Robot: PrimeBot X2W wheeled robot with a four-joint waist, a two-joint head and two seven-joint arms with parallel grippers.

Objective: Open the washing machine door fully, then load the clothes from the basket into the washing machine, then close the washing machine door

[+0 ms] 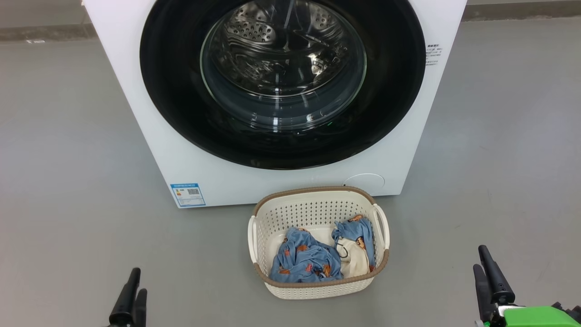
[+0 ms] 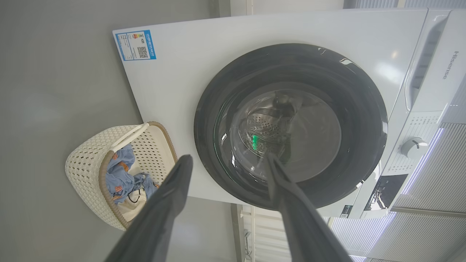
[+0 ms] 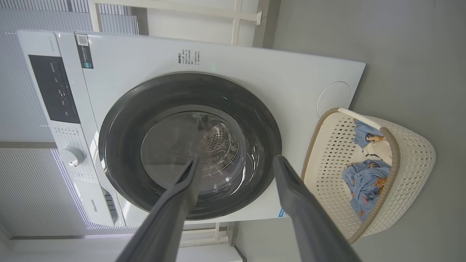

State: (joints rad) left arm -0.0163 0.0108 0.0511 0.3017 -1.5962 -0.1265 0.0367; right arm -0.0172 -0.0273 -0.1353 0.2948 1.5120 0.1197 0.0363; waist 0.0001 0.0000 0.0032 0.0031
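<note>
The white washing machine (image 1: 136,91) (image 2: 174,80) (image 3: 255,72) stands ahead with its round black washing machine door (image 1: 181,104) (image 2: 356,109) (image 3: 123,145) shut flat against the front. On the floor before it sits the cream basket (image 1: 313,209) (image 2: 87,153) (image 3: 415,153), holding the light-blue printed clothes (image 1: 304,261) (image 2: 123,174) (image 3: 364,182). My left gripper (image 1: 135,284) (image 2: 227,163) is low at the left, open and empty. My right gripper (image 1: 480,259) (image 3: 236,163) is low at the right, open and empty. Both are well short of machine and basket.
Bare grey floor (image 1: 68,159) spreads to both sides of the machine and basket. A blue label sticker (image 1: 187,194) marks the machine's lower left corner. The control panel with a round knob (image 3: 71,155) shows in the wrist views.
</note>
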